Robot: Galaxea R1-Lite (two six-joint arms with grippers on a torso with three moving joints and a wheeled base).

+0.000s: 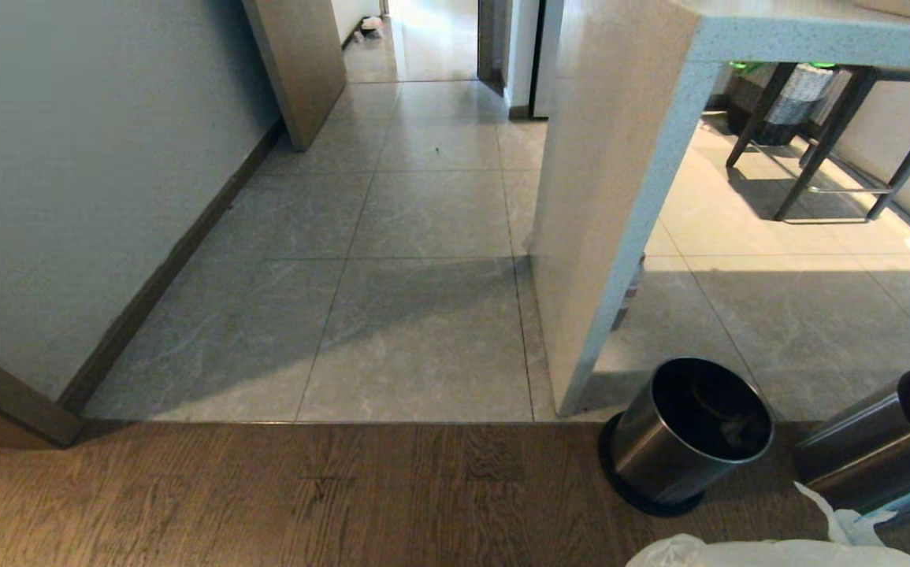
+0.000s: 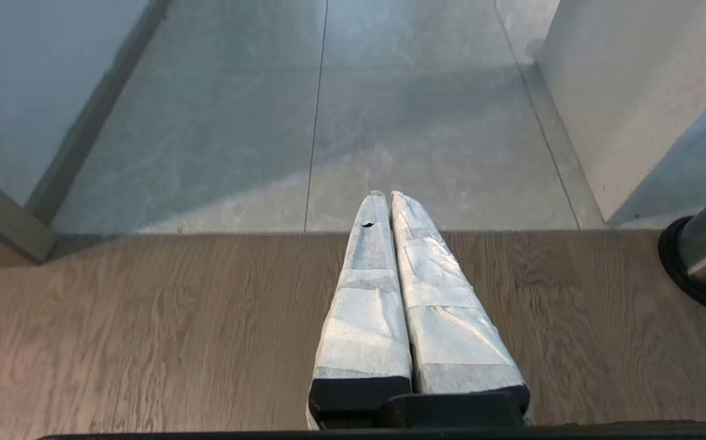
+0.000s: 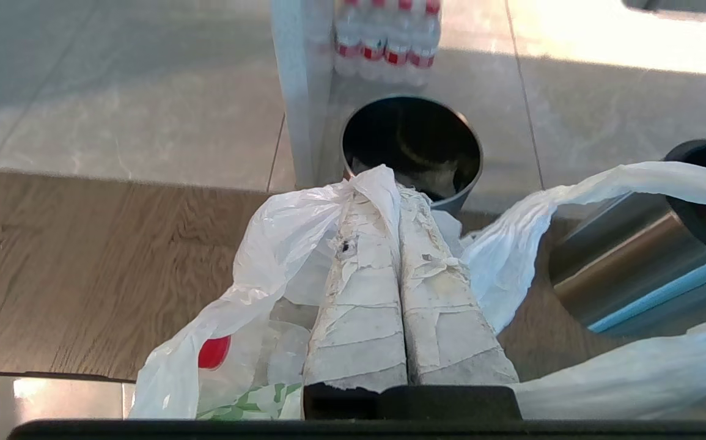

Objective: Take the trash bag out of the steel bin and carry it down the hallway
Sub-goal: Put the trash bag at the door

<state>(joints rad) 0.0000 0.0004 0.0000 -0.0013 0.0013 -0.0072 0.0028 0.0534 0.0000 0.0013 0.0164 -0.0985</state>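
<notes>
I have the trash bag [image 3: 249,293] pinched in the right gripper [image 3: 389,195], whose taped fingers [image 3: 359,293] are pressed together with a fold of the white film caught between them near the tips. The bag is out of the steel bin [image 1: 687,433], which stands upright with only dark scraps at its bottom, on the wood floor at the foot of the counter panel [image 1: 604,197]. In the head view only the bag's crumpled top shows, at the lower edge just beside a second steel can [image 1: 880,449].

The film is thin, soft and slack; it drapes around the gripper and holds no shape. Through it I see a red patch and some green print, so the load looks light, though I cannot judge its full contents from here. One loop handle [image 3: 573,189] trails toward the second can. Gathered handles would be the stronger hold; a pinch on bare film may stretch or slip, so I'd drive gently and avoid swinging.

The left gripper [image 2: 386,198] hangs idle above the wood floor, fingers together with nothing between them. Ahead, the grey tiled hallway [image 1: 423,213] runs between the wall and the counter panel.
</notes>
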